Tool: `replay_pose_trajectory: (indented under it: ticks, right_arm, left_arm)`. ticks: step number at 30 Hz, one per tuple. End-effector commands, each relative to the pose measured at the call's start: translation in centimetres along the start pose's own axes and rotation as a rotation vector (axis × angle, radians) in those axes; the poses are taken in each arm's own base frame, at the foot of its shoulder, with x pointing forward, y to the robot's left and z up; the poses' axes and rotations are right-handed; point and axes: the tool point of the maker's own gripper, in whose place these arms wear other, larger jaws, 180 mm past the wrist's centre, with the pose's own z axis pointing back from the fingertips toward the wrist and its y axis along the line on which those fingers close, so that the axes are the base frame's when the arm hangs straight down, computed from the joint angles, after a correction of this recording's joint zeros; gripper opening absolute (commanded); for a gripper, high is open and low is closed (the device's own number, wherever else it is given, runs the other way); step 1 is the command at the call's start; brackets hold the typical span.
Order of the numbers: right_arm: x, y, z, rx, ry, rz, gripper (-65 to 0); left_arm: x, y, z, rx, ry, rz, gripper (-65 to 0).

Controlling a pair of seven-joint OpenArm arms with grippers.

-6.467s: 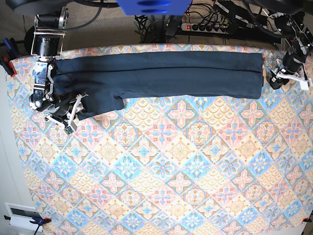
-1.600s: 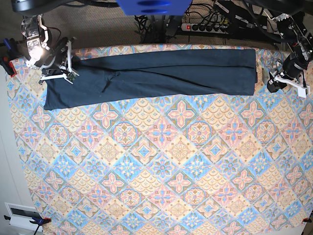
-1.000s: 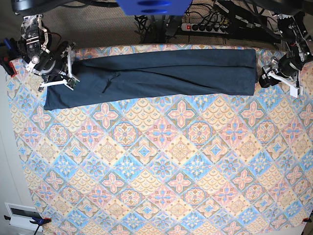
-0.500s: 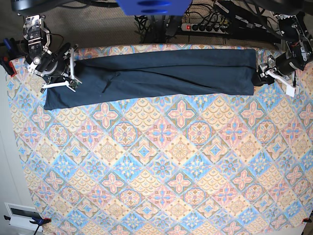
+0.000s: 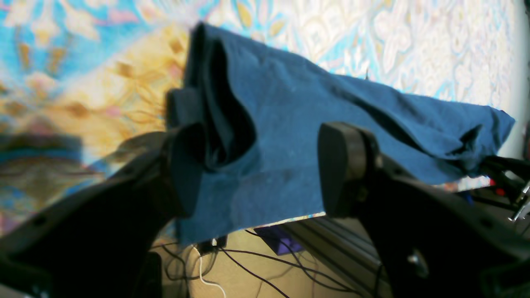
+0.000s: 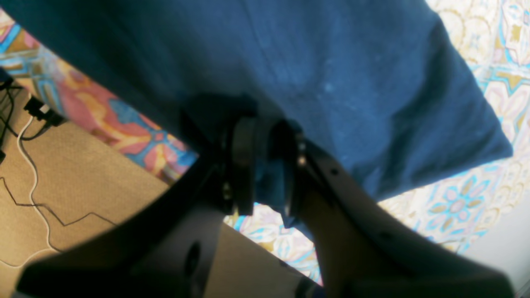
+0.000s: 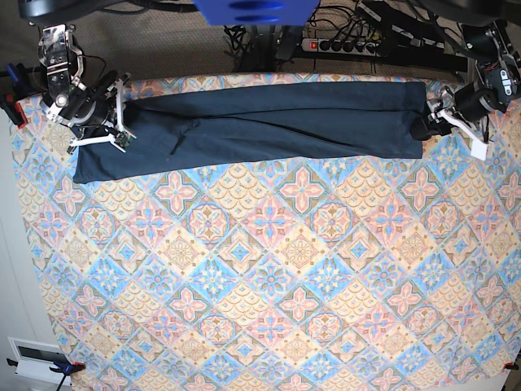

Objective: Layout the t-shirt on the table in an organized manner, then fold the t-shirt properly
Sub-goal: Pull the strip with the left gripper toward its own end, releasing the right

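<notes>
Wide open cloth-covered table (image 7: 277, 277) in front of the folded t-shirt (image 7: 260, 122).

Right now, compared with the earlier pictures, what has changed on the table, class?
The left gripper has moved inward from beside the t-shirt to over its end, jaws open, gripping nothing. The shirt's other end, bunched at first, was spread flatter, and the right gripper has shifted there too. The shirt still lies as a long strip along the far side of the patterned tablecloth.
</notes>
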Motion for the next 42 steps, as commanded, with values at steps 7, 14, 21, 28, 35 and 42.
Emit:
replay_pose_trajectory:
  ticks: [7, 14, 21, 28, 35, 42]
  right_arm:
    - [0.7, -1.2, 0.5, -0.032, -0.02, 0.012, -53.9]
    - [1.1, -1.8, 0.6, -0.043, -0.028, 0.013, -53.9]
    - [1.1, -1.7, 0.6, -0.044, -0.027, 0.012, -54.0]
    - [1.0, -1.8, 0.7, -0.046, -0.027, 0.01, -54.0]
    - [1.1, -1.8, 0.7, -0.047, -0.028, 0.011, -54.0]
    - [1.1, -1.9, 0.8, -0.049, -0.03, 0.012, -54.0]
  left_arm:
    - [0.5, 1.6, -0.4, 0.008, -0.008, 0.056, -23.1]
    - [1.0, 1.8, -2.4, 0.013, 0.009, 0.067, -23.1]
    - [0.3, 1.8, -4.5, 0.078, 0.059, 0.008, -23.1]
    - [-1.0, 1.2, -5.6, 0.08, 0.11, -0.014, -23.1]
    - [-2.7, -0.2, -6.6, 0.045, 0.175, -0.057, -45.9]
    - [0.6, 1.2, -5.1, 0.068, 0.078, -0.058, -65.0]
